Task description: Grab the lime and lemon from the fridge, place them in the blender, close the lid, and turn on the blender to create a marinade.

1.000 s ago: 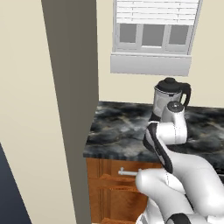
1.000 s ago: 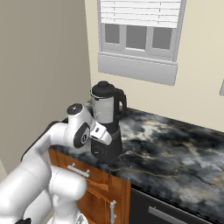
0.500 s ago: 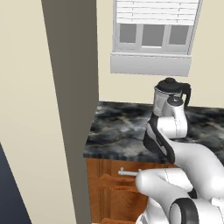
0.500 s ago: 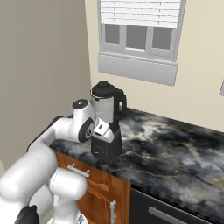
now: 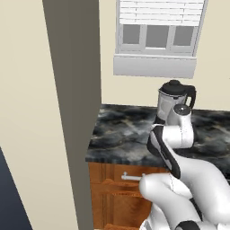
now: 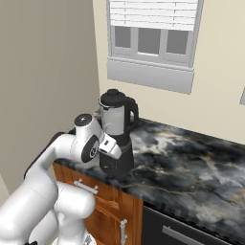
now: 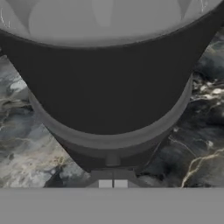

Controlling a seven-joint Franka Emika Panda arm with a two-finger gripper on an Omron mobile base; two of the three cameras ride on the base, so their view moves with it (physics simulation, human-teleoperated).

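The blender (image 6: pixel 117 128) stands near the counter's left end, its clear jar on a dark base (image 7: pixel 109 109). The black domed lid (image 6: pixel 113 97) sits on top of the jar (image 5: pixel 169 104). My gripper (image 7: pixel 113 183) is shut, with nothing between its fingers. Its tips are right up against the front of the base, just under a small nub (image 7: pixel 112 160). In the right base view the hand (image 6: pixel 108 146) is pressed low against the base. A tall grey room wall (image 5: pixel 74 112) stands left of the counter. The lime and lemon are hidden.
The dark marbled counter (image 6: pixel 191 167) runs to the right of the blender. Wooden drawers with metal handles (image 5: pixel 130 177) lie below it. A shuttered window (image 5: pixel 157 36) hangs on the wall behind. The room wall closes off the left.
The wrist rose slightly beside the blender and came back down to the base. The blender and its lid have stayed put.
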